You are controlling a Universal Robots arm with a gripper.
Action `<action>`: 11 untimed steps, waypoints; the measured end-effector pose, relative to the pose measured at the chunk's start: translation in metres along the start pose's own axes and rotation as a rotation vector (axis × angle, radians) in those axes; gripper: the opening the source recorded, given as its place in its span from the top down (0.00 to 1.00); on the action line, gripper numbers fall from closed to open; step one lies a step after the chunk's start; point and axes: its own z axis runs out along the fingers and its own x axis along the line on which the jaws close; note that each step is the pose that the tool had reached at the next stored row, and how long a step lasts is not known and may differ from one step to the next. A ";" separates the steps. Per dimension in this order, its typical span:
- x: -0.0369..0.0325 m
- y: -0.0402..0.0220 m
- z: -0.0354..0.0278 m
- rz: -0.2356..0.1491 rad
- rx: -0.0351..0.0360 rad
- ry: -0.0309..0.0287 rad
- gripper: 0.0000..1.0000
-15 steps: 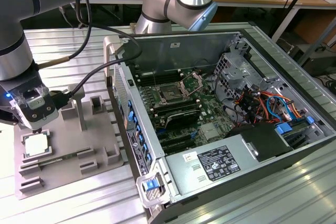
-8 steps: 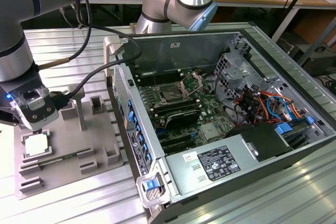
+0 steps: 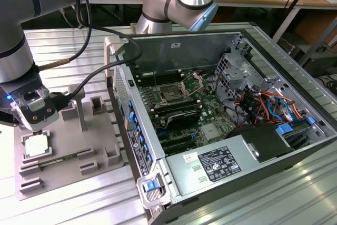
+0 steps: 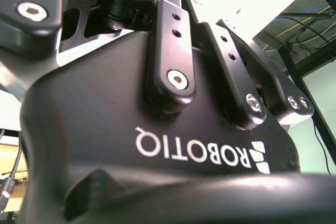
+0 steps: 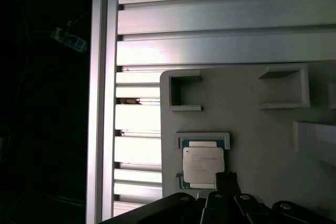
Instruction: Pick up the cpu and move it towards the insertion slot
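Currently my end effector [image 3: 36,122] hovers just above cpu [image 3: 38,145], lower left of frame, cpu seated in grey fixture [image 3: 100,136] recess. Grip state: shut, holding nothing. Insertion slot [image 3: 171,94] well apart, mid-frame.

In the second wrist view you find white lettering [image 4: 199,153] printed on the gripper [image 4: 202,51] body. In the exterior view, a printed label [image 3: 218,163] sits on the power supply [image 3: 181,176]; you cannot read its print. The cpu [image 5: 203,164] top carries faint, illegible marking.
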 end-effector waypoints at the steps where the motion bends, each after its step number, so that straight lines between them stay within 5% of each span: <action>1: 0.0000 0.0000 0.0001 0.000 0.0000 0.0000 0.89; 11: 0.0000 -0.0001 0.0024 0.000 0.0000 0.0000 0.89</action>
